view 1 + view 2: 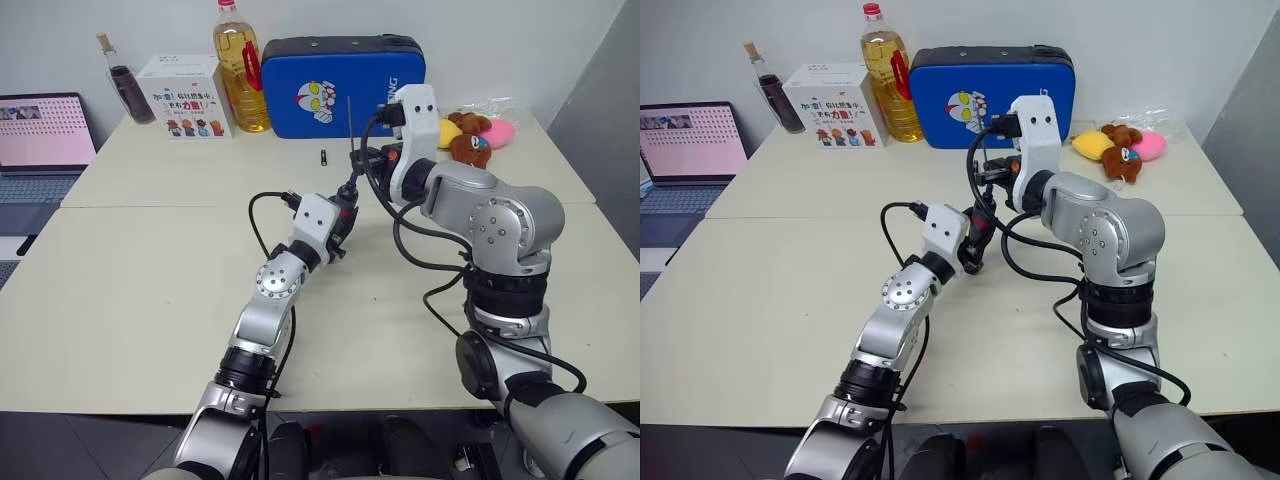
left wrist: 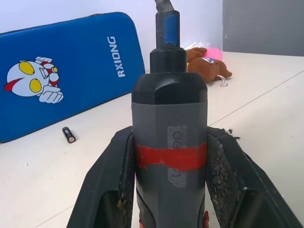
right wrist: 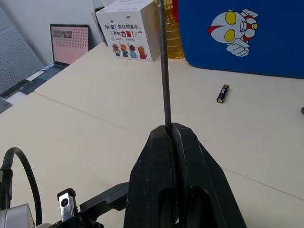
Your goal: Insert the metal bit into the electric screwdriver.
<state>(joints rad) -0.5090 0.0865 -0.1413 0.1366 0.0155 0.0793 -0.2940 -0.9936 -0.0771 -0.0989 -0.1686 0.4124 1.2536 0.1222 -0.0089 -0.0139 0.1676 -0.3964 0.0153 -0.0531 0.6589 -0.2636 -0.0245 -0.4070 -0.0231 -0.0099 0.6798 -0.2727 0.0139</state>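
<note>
Reading "RXIONG" on the blue case (image 2: 71,71) behind, left hand (image 2: 168,180) clamps the electric screwdriver (image 2: 168,118), its grey label illegible, while right hand (image 3: 173,137) pinches the metal bit (image 3: 162,61) upright, seemingly high above the table's (image 3: 95,114) open middle.

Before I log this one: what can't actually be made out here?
- Whether the metal bit has entered the electric screwdriver: its lower end is hidden between the right gripper fingers in the right wrist view.
- The bit's top: cut off by the frame edge there.
- The screwdriver's lower body: hidden inside the left gripper.
</note>
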